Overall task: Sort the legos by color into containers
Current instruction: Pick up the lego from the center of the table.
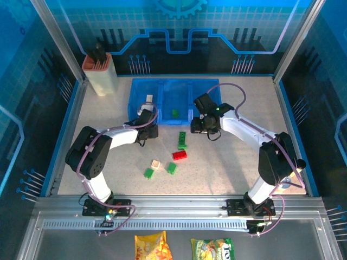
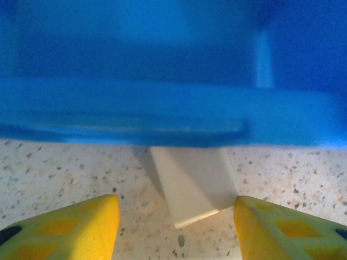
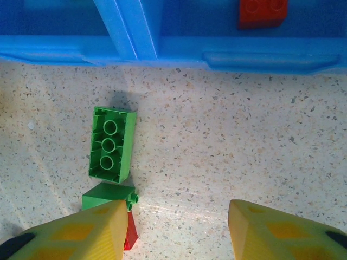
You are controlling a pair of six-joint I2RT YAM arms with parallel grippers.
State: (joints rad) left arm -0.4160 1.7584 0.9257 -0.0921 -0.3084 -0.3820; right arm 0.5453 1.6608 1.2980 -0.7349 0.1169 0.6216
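Blue translucent plastic tray of three joined bins (image 1: 139, 89) sits at the back of the speckled desk (image 1: 227, 162), and the sorting looks partly done. One small green studded brick (image 1: 175, 112) lies in the middle bin. Loose on the desk are a long green brick (image 1: 182, 140), a red brick (image 1: 179, 155), a cream brick (image 1: 156, 164) and three small green bricks (image 1: 171, 168).

Left claw (image 2: 176, 208) stands parted. A cream piece (image 2: 195, 184) lies untouched between its tips against the tray wall, where overhead the arm covers it.

Right claw (image 3: 176, 208) gapes empty. Its camera catches a binned red brick (image 3: 263, 12).
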